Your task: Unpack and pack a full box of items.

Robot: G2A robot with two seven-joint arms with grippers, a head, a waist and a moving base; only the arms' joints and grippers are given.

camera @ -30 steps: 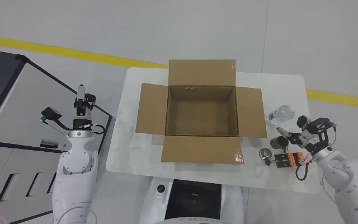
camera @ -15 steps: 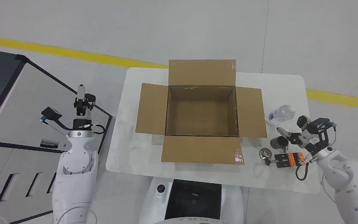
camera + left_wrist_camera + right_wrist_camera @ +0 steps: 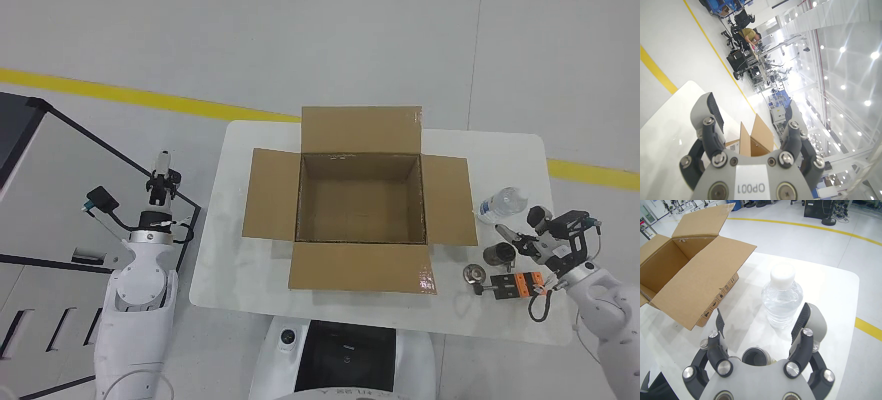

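- Plain brown cardboard box [image 3: 360,130]; small black symbols printed along one side wall.
- Clear water bottle [image 3: 781,302] beside the box, white cap [image 3: 782,274].
- White table [image 3: 250,260] under the box.
- Yellow line [image 3: 120,95] across pale grey floor [image 3: 300,40] behind the box.
- Pale grey fingers [image 3: 817,317] with black ribbed pads [image 3: 798,321] on right gripper [image 3: 762,311].

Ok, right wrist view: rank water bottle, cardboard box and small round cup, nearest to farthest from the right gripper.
1. Small round cup, under the right gripper.
2. Water bottle, upright just ahead.
3. Cardboard box, off to the side; only its flap comes near.
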